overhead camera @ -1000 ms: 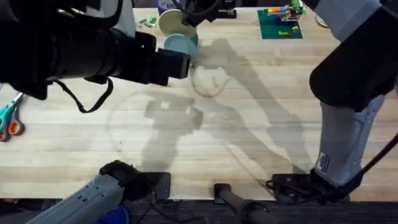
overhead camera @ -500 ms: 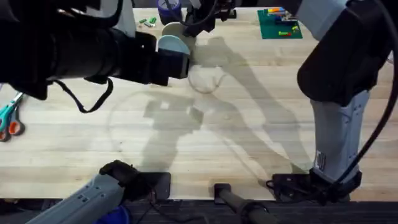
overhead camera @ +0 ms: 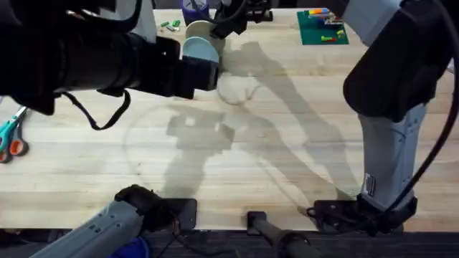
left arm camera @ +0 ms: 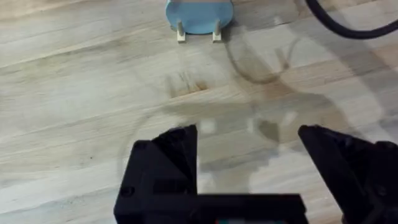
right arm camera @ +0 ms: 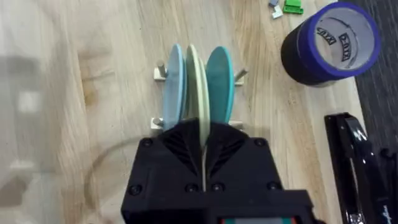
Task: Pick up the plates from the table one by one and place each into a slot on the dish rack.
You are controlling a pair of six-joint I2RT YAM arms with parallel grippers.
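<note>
The dish rack (right arm camera: 198, 99) stands on the worktop (overhead camera: 287, 158) with three plates on edge between its pegs: a light blue plate (right arm camera: 175, 84), a pale yellow-green plate (right arm camera: 194, 87) in the middle slot, and a teal plate (right arm camera: 219, 84). The right pincer (right arm camera: 203, 149) is clamped on the yellow-green plate's rim directly over the rack, holding it upright, probably so it slides between its neighbours without tipping them. Beside the rack sit a blue tape roll (right arm camera: 329, 43) and a stapler (right arm camera: 351, 155). The left pincer (left arm camera: 249, 146) hovers with fingers apart above bare wood, facing the rack's blue plate (left arm camera: 199, 15), apparently idle. Judging by this, release comes next.
</note>
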